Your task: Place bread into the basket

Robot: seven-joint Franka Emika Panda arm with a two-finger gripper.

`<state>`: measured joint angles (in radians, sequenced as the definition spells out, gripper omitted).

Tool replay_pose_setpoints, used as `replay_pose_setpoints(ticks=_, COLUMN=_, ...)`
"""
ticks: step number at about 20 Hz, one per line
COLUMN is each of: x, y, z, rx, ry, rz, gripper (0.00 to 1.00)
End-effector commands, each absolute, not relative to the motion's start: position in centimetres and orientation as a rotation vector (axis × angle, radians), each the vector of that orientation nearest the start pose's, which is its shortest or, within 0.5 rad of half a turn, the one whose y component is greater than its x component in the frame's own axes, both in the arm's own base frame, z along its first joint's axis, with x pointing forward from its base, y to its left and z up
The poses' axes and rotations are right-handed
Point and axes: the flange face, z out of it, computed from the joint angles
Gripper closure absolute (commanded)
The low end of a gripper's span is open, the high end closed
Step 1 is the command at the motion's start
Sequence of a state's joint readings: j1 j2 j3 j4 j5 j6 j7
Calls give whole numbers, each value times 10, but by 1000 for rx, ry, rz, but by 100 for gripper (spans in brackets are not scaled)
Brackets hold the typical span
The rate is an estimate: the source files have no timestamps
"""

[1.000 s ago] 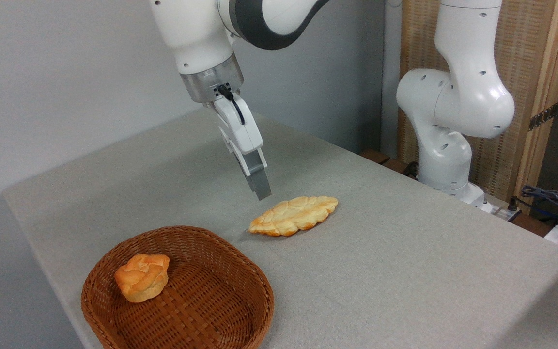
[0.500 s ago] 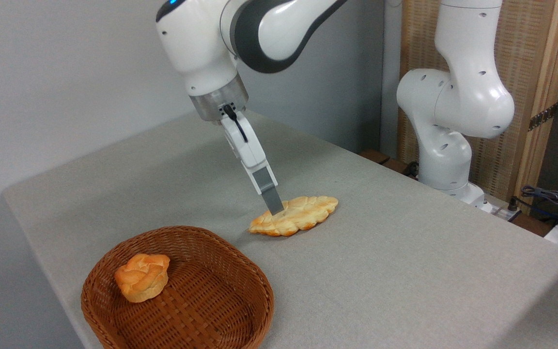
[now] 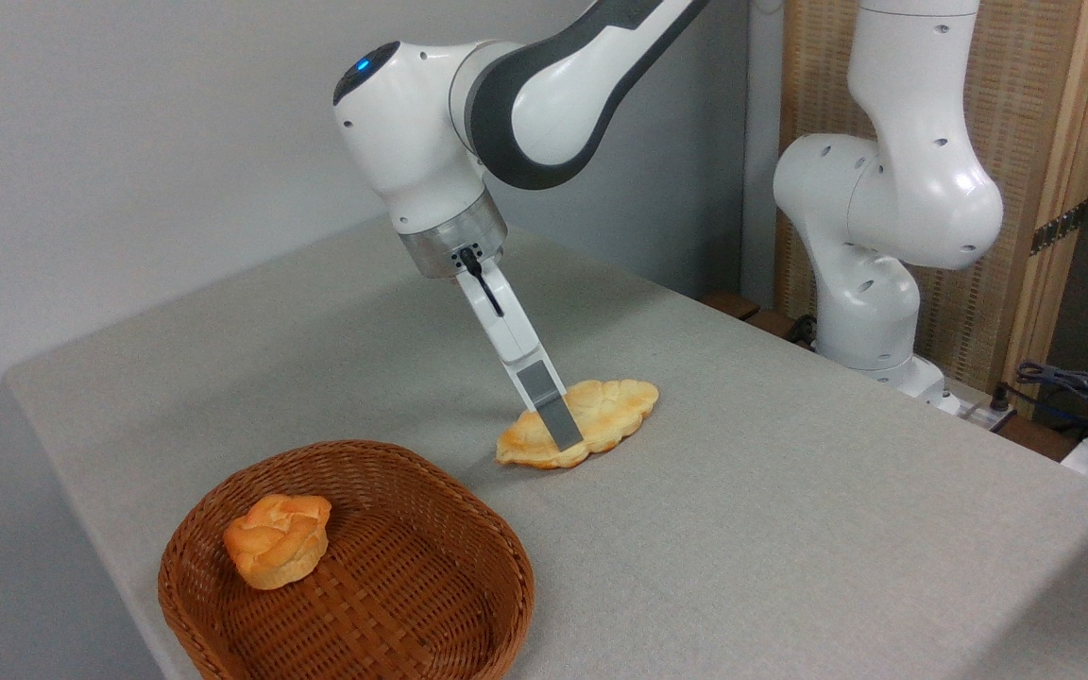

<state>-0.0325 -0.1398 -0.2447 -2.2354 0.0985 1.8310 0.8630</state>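
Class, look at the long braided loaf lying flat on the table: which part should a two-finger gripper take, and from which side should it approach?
Grip the bread across its middle, coming from above. It lies flat on the table, long with tapered ends, so only its width looks likely to fit between the fingers.

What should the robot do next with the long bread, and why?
Probably shut the gripper on the bread before lifting. The gripper is down at the loaf's middle, the loaf lies flat on the table, and the basket holds only a bun. Whether it already grips, I cannot tell.
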Motion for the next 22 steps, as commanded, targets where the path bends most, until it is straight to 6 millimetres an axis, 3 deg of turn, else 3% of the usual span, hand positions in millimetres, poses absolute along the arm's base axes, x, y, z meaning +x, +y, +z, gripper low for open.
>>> replay_pose_setpoints(ticks=1, x=444, y=-127, z=409, rx=-2483, ry=1723, rz=456, gripper=1)
replay_pose_setpoints(ticks=14, x=441, y=-120, z=413, rx=-2421, ry=1713, rz=500, gripper=3)
replay_pose_setpoints(ticks=22, x=432, y=-113, z=393, rx=-2433, ry=1706, rz=568, gripper=1)
